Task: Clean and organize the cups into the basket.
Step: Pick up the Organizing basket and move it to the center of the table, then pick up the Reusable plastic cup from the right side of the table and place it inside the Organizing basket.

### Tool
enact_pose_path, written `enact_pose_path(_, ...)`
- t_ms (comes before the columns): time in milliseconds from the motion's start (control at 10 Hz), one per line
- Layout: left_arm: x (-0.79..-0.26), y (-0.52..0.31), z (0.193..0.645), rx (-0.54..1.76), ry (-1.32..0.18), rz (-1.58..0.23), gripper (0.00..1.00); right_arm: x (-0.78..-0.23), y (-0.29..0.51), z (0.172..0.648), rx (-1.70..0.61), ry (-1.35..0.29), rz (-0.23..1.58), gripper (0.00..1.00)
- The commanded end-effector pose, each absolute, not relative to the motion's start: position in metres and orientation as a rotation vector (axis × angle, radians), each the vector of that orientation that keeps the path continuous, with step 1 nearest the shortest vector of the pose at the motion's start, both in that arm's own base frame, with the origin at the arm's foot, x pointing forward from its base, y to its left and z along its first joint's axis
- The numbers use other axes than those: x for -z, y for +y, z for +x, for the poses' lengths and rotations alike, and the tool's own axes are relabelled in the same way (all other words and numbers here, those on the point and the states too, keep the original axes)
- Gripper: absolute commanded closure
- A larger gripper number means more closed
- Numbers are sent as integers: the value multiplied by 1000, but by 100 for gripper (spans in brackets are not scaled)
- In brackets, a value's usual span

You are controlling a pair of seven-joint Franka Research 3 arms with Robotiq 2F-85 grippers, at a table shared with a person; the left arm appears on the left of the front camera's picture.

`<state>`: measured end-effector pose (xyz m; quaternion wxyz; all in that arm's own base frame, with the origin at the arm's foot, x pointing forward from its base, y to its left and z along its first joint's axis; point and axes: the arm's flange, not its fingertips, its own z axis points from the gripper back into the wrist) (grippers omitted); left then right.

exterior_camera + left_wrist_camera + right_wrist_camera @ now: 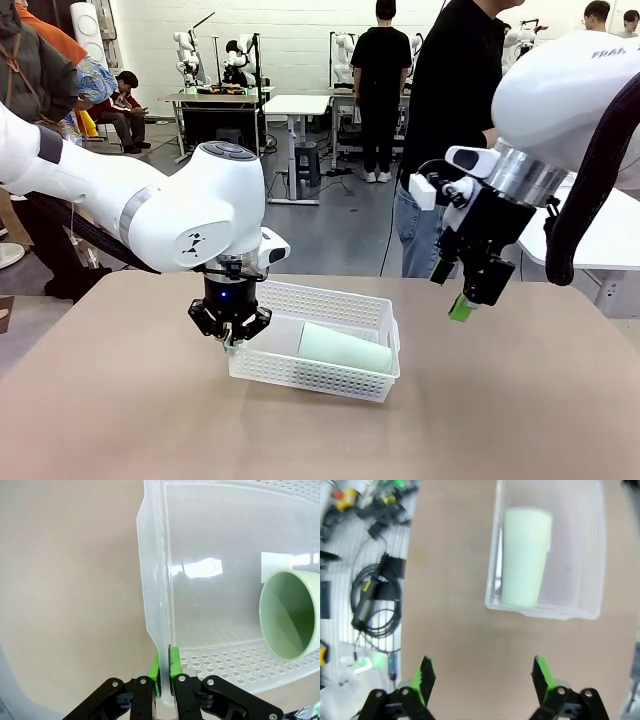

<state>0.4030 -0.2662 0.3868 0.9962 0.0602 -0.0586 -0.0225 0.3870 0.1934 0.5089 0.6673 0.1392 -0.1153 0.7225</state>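
Gripped rim of white perforated plastic basket [150, 580] with left gripper [164, 669]; right gripper [482, 674] agape, empty. Likely needed slow, level pull: pale-mint tumbler [525, 555] loose inside.

my front camera looks across the table [120, 400] toward its far side at middle range, my left wrist camera sits close against the basket [152, 580] rim looking into it, my right wrist camera looks down from higher up, and all three share the basket holding the mint cup [525, 555].
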Motion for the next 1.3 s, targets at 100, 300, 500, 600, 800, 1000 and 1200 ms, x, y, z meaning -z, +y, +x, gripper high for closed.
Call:
enact_pose_path(100,-387,-263,401,51,-126,127,100,-515,99,396,-1792,-533,785,0)
enact_pose_path(300,-387,-263,401,51,-126,127,100,-506,41,411,-1795,-805,931,0)
enact_pose_path(500,-387,-263,401,51,-126,127,100,-489,6,423,-1695,-923,1014,0)
enact_pose_path(600,-387,-263,401,51,-126,127,100,-472,-16,429,-1620,-941,1017,0)
enact_pose_path(800,-387,-263,401,51,-126,127,100,-436,-62,432,-1512,-964,990,0)
enact_pose_path(1000,-387,-263,401,51,-126,127,100,-409,-109,423,-1399,-1037,969,0)
enact_pose_path(1200,-387,-263,401,51,-126,127,100,-402,-141,411,-1310,-1089,940,0)
